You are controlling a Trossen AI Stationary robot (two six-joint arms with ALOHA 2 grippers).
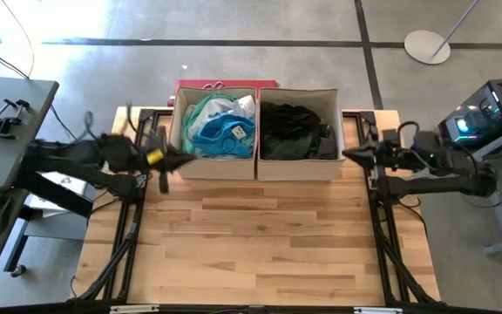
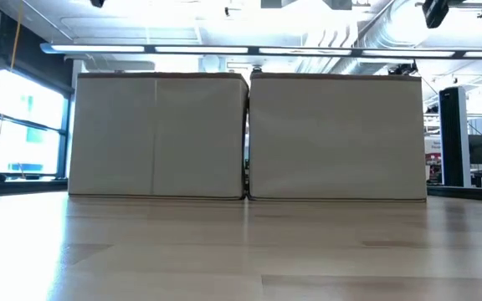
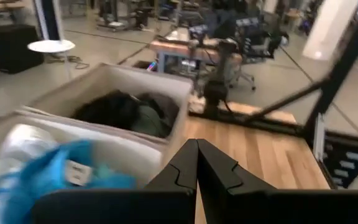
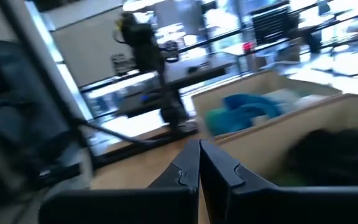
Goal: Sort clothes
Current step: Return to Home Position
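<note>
The pale wooden bench [image 1: 251, 244] carries two beige square fabric bins [image 1: 216, 169] of clothes [image 1: 220, 131]. The left pincer [image 3: 197, 144] and right pincer [image 4: 199, 144], both closed and empty, could snag a rim if swung inward.

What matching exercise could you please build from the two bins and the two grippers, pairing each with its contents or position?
Things:
1. left bin
2. right bin
3. left gripper
4. right gripper

Descriptions:
a. holds dark clothes
b. shut, near the right edge of the table
c. holds blue and white clothes
d. shut, near the table's left edge

Pairs: 1-c, 2-a, 3-d, 4-b.
</note>
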